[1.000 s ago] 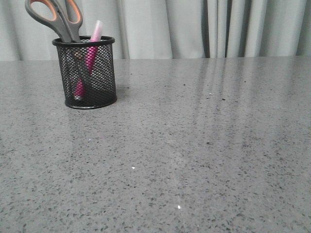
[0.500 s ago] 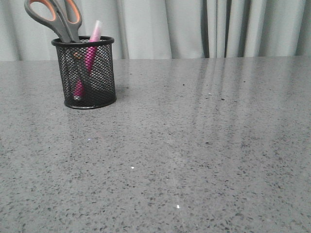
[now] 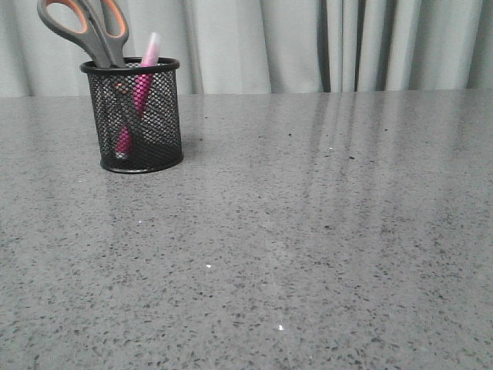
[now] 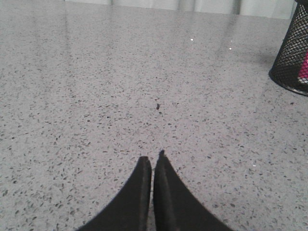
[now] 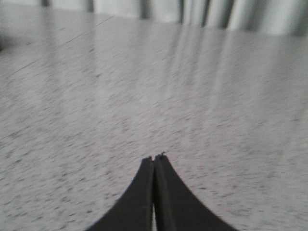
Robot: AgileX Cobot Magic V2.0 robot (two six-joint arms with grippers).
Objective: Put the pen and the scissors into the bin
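Black mesh bin (image 3: 133, 117), bench (image 3: 308, 231) at ten o'clock; holds scissors (image 3: 88, 31), pen (image 3: 143, 77); both claws (image 4: 152, 161) (image 5: 154, 158) closed, empty; top-heavy scissors may tip bin.

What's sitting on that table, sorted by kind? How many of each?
Pens: 1, the pink pen in the cup
Scissors: 1, the scissors, handles up, in the cup
Cups: 1, the black mesh bin
Total: 3
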